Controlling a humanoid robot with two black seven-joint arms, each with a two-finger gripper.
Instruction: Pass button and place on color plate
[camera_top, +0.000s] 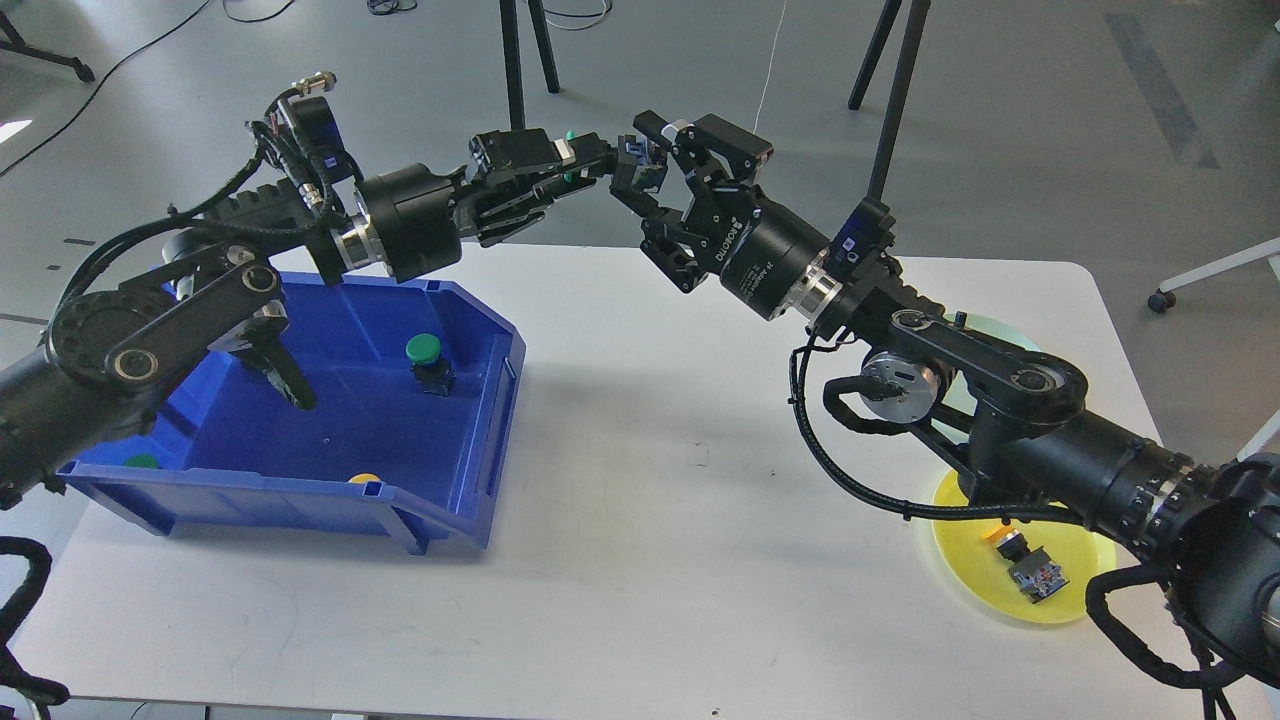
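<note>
My left gripper (606, 160) is shut on a green-capped button (646, 170) and holds it high above the table's far edge, its small block pointing right. My right gripper (636, 158) reaches in from the right. Its jaws stand open, one above and one below the button's block, very close to it. A yellow plate (1075, 600) lies at the front right under my right arm, with a yellow button (1028, 565) on it. A pale green plate (1000, 328) shows partly behind my right arm.
A blue bin (470, 480) stands on the left of the white table (680, 560). It holds a green button (425, 358), another green cap (140, 462) and a yellow cap (363, 478). Tripod legs stand on the floor behind the table.
</note>
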